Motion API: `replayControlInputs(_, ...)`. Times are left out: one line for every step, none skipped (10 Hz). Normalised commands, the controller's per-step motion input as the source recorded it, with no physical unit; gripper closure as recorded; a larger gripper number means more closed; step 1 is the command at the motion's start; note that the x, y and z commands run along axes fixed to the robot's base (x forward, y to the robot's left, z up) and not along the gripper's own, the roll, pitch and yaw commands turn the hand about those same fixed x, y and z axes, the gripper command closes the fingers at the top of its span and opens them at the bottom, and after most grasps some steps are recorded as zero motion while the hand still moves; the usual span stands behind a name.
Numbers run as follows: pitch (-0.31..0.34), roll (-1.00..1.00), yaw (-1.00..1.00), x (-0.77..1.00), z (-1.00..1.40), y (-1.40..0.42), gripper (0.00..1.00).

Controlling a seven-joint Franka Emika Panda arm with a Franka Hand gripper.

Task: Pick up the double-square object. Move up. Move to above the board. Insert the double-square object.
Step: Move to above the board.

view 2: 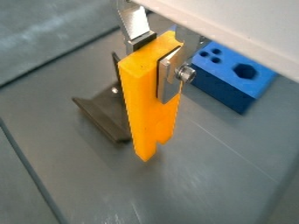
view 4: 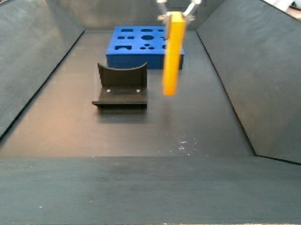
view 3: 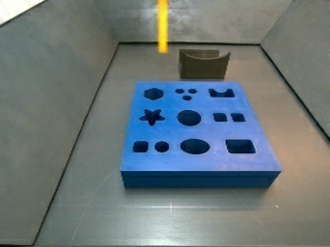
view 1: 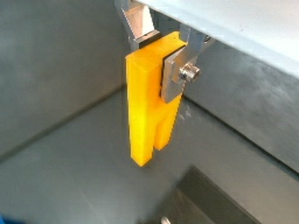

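Holding the double-square object (view 2: 149, 101) clamped vertically, the gripper (view 2: 162, 59) should travel level toward the board (view 4: 137, 46) at 11 o'clock, clearing the fixture (view 4: 121, 85).

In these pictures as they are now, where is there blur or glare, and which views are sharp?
In both wrist views the double-square object in the gripper is sharp, and the floor behind is soft. In a side view the bar is blurred against pale glare on the back wall, while the board is sharp. In a side view the fixture is clear.
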Motion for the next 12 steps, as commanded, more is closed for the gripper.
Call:
replayControlInputs(0.300,0.16,-0.07,-0.28,1.00,0.03,1.00)
replayControlInputs(0.214,0.13,-0.02,-0.22,1.00,0.02,1.00)
replayControlInputs(0.160,0.10,0.00,-0.17,0.99,0.01,1.00)
replayControlInputs(0.127,0.09,0.02,-0.11,0.85,0.01,1.00)
replayControlInputs(0.104,0.08,0.02,-0.05,0.67,0.01,1.00)
replayControlInputs(0.099,0.08,0.03,-0.02,0.54,0.00,1.00)
replayControlInputs(0.094,0.07,0.03,-0.01,0.40,0.00,1.00)
replayControlInputs(0.092,0.07,0.02,0.00,0.23,-0.01,1.00)
replayControlInputs(0.054,-0.19,-0.09,0.09,0.26,-1.00,1.00)
replayControlInputs(0.044,-0.18,-0.08,0.09,0.24,-1.00,1.00)
replayControlInputs(0.050,-0.14,-0.04,0.09,0.25,-1.00,1.00)
replayControlInputs(0.045,-0.14,-0.03,0.10,0.25,-1.00,1.00)
